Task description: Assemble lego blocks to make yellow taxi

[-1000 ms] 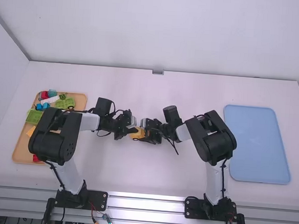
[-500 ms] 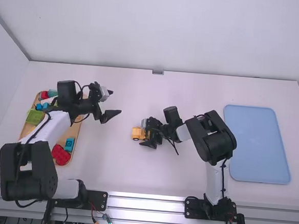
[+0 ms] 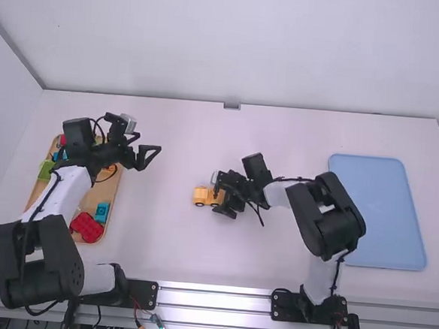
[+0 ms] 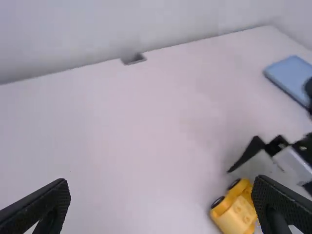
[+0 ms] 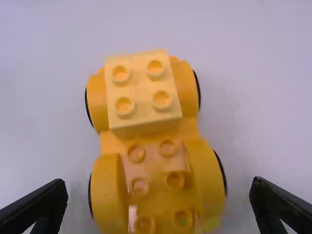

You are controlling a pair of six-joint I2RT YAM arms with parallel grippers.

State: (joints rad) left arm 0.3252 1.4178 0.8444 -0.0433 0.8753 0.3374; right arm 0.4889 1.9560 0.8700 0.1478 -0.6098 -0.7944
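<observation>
Across the white table (image 3: 297, 132), with a blue tray (image 3: 378, 213) at the right and a wooden tray (image 3: 106, 191) at the left, the left gripper (image 4: 162, 179) and right gripper (image 5: 160, 180) both have fingers apart, the latter over the yellow car (image 5: 151, 130) near mid-table. It should be light, stiff, slightly slick; pinch the broad wheel sides gently, sparing the pale block (image 5: 143, 87) pressed on top.

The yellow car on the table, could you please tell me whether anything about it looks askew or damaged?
Nothing stands out: the car rests upright on its wheels, and the pale yellow block sits in line with the bare studs at the other end.
</observation>
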